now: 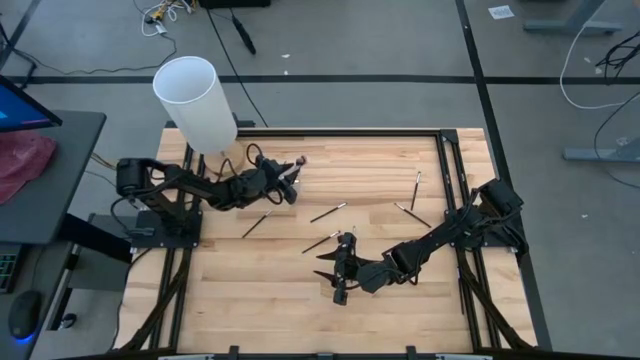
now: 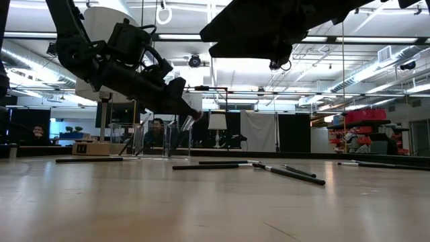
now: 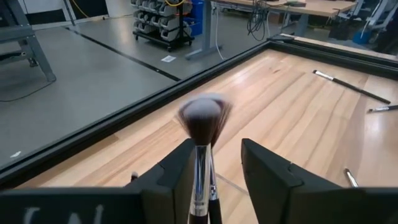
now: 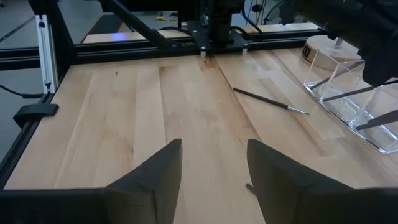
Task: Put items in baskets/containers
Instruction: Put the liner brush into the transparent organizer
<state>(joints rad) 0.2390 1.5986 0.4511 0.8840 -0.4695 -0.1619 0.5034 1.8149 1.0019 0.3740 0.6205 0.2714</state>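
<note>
The left gripper (image 1: 288, 180) hangs over the far left part of the wooden worktop (image 1: 250, 300), close to the tall white cylinder (image 1: 195, 103), with a fluffy-headed makeup brush (image 3: 203, 134) standing between its fingers (image 3: 177, 180). In the left wrist view the brush's silver ferrule lies against one finger while the other stands off it with a clear gap, so the fingers are parted and the brush looks released or nearly so rather than firmly pinched. In the low view this gripper sits just above the clear plastic holder (image 2: 154, 140), which is hard to make out from above; I judge the brush is being let go into it. The right wrist view shows the holder's clear compartments (image 4: 348, 99) with what appear to be thin dark handles already leaning inside, though how many I cannot tell. The right gripper (image 1: 341, 272) waits well above the middle of the worktop with its fingers spread and nothing between them. Several loose brushes remain: one near the left arm (image 1: 256, 223), two near the centre (image 1: 328, 212), and two more towards the right edge (image 1: 413, 213). So the job seems under way but well short of done, with at least five brushes left to collect.
</note>
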